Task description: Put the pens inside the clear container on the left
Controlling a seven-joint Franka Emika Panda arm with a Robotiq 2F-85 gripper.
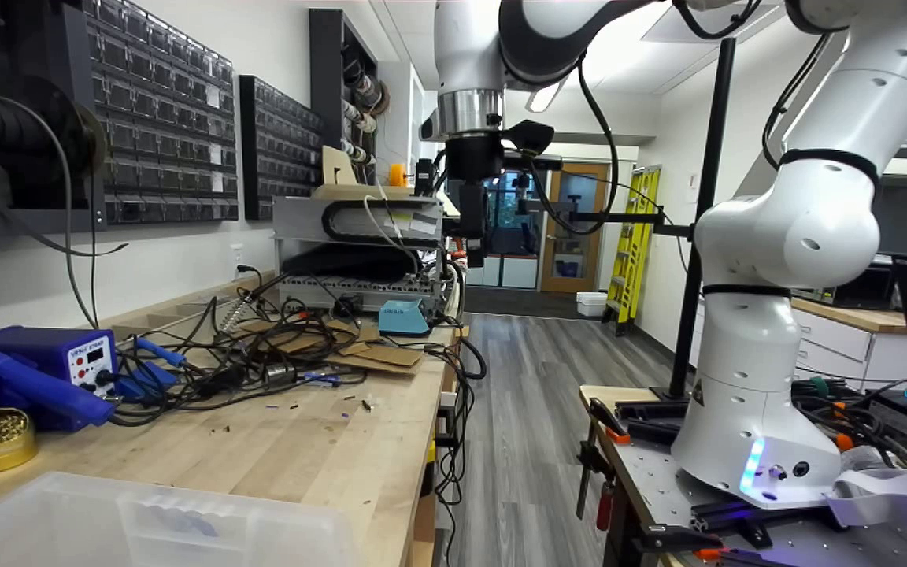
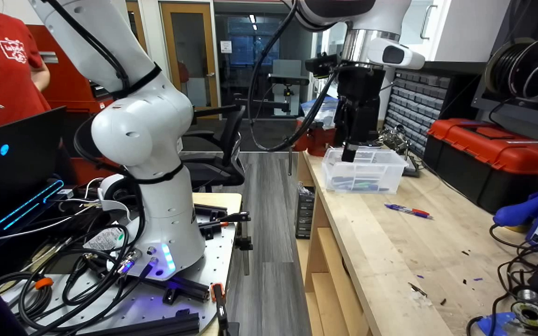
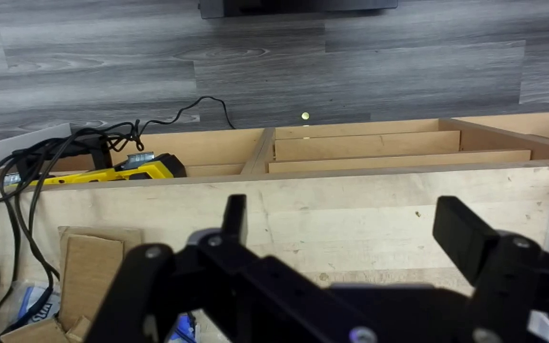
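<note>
In the wrist view, my jaws stand wide apart above the pale wooden bench point(image 3: 336, 214). Right of centre in an exterior view, I see a slim red pen point(image 2: 421, 213) and a slim blue-and-whitish pen point(image 2: 394, 206) on it, near the translucent rectangular plastic container point(image 2: 383, 171).

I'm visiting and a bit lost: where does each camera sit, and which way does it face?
An exterior view: near the clear container, facing along the workbench; most of the arm shows.
An exterior view: farther along, facing back toward the pens; arm and part of a person show.
Wrist view: on the arm, facing down at workbench and floor; open gripper shows.
Both exterior views share arm, workbench and container.
</note>
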